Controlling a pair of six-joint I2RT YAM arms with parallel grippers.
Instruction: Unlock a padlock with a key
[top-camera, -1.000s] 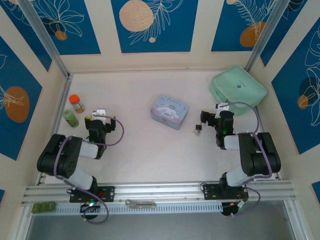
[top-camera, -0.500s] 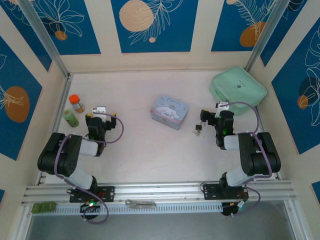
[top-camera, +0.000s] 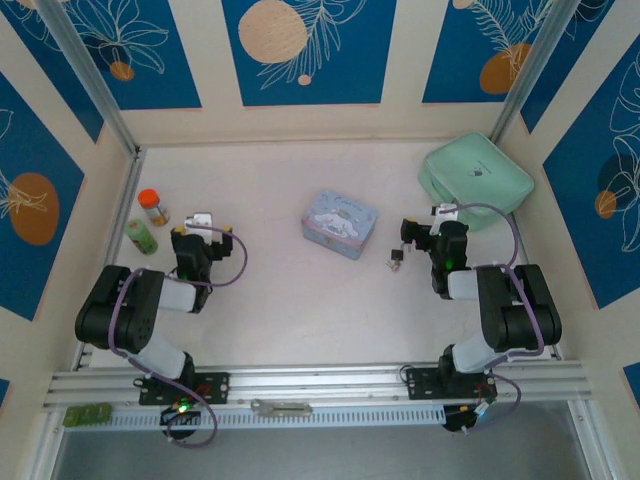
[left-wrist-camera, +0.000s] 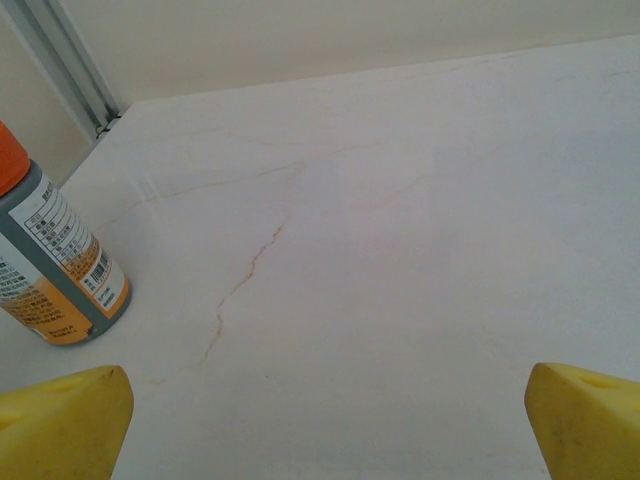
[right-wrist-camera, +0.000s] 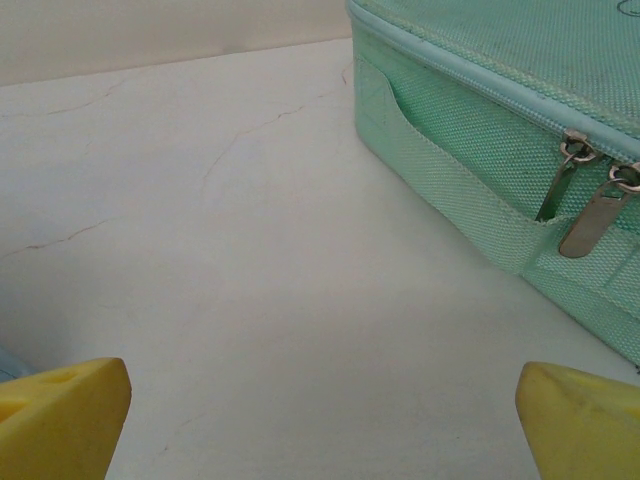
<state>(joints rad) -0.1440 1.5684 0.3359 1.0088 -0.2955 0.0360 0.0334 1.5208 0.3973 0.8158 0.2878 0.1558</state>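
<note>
From the top camera, my left gripper (top-camera: 201, 236) sits near an orange-capped bottle (top-camera: 153, 207) and a green bottle (top-camera: 141, 237), jaws spread wide. My right gripper (top-camera: 437, 230) lies just before the mint-green zip case (top-camera: 477, 177), jaws also apart. The padlock (top-camera: 397, 257) rests on the table (top-camera: 290, 300) between the pale blue tin (top-camera: 340, 223) and my right jaws, near them but untouched. A paler speck against it looks like the key (top-camera: 393, 266), too small to be sure.

On my left wrist, my gripper (left-wrist-camera: 325, 425) gapes over bare table, with the orange-capped bottle (left-wrist-camera: 50, 265) upright at the left.

On my right wrist, my gripper (right-wrist-camera: 322, 420) holds nothing, jaws wide; the case (right-wrist-camera: 500, 130) shows two zip pulls (right-wrist-camera: 585, 215).
</note>
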